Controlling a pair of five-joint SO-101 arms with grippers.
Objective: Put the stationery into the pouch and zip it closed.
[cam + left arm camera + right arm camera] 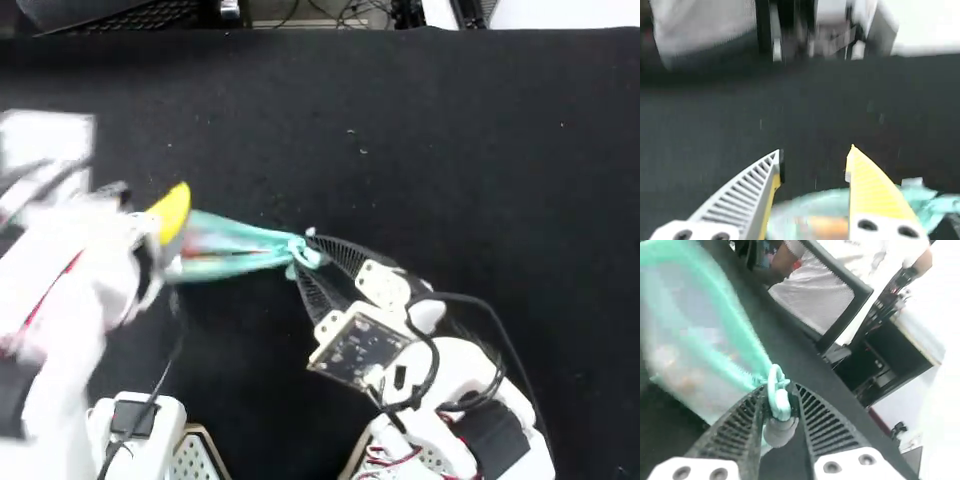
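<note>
A teal mesh pouch point(235, 245) is between the two grippers, left of the table's middle. My left gripper point(165, 225), with one yellow and one grey finger, is open at the pouch's left end. In the left wrist view the pouch point(810, 210) sits deep between the fingers of the left gripper point(815, 152). Orange and red stationery point(822, 225) shows blurred through the mesh. My right gripper point(303, 252) is shut on the teal zipper pull point(777, 399) at the pouch's right end. In the right wrist view the pouch point(695, 340) spreads out beyond the right gripper point(777, 390).
A black cloth point(450, 150) covers the table, with wide free room to the back and right. A white part of my left arm shows at the left edge. The arm bases point(140, 430) stand along the front edge. Cables and equipment run behind the table's far edge.
</note>
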